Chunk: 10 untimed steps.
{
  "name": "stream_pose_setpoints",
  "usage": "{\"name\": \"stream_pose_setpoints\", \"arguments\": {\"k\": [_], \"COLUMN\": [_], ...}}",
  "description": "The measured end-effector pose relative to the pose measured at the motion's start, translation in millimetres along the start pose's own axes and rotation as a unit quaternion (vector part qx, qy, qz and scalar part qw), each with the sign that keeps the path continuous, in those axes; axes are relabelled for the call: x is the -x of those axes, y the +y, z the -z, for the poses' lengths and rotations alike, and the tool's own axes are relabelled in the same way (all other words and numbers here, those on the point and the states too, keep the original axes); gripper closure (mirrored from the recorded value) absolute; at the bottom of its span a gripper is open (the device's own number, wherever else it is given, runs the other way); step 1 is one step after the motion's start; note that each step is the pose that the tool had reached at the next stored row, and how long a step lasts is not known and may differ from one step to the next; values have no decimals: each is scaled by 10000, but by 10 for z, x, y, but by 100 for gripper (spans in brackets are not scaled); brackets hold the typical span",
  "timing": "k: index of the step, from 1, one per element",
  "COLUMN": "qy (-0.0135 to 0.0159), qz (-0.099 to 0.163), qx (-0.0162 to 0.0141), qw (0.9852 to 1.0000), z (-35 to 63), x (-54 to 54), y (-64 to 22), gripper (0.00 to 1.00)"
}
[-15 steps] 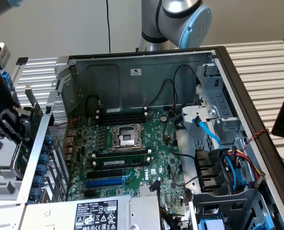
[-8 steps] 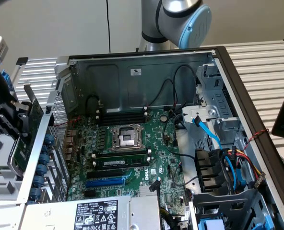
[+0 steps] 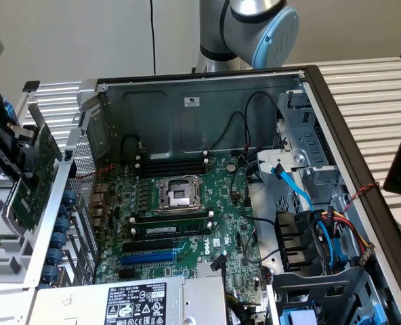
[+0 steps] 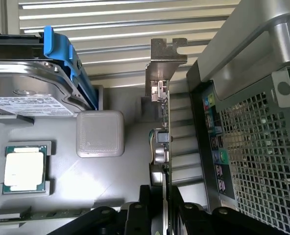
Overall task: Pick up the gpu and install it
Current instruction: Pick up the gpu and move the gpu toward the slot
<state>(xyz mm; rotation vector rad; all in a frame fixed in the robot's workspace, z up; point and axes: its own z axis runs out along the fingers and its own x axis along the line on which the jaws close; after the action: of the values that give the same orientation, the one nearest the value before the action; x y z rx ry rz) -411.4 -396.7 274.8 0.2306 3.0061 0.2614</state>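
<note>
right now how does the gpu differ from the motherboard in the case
Size: the gpu is a small card, while the motherboard is much larger.
Pose: the gpu stands tilted on edge, while the motherboard lies flat.
Place: the gpu is clamped in the gripper outside the case, at the exterior view's left, while the motherboard sits inside the case.
Shared: both are green circuit boards.

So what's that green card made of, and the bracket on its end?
The gpu looks like green circuit board, probably fibreglass, matt with small soldered parts. Its end bracket seems bare metal: silvery grey, dull sheen, thin stamped sheet.
</note>
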Motion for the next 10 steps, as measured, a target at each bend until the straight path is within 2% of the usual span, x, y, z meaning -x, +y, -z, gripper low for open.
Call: {"name": "stream_pose_setpoints", "arguments": {"k": [10], "qy": [14], "qz": [-2], "qx": [-2], "qw": [10000], "z": [447], "x": [49], "y": [74], "gripper": [73]}}
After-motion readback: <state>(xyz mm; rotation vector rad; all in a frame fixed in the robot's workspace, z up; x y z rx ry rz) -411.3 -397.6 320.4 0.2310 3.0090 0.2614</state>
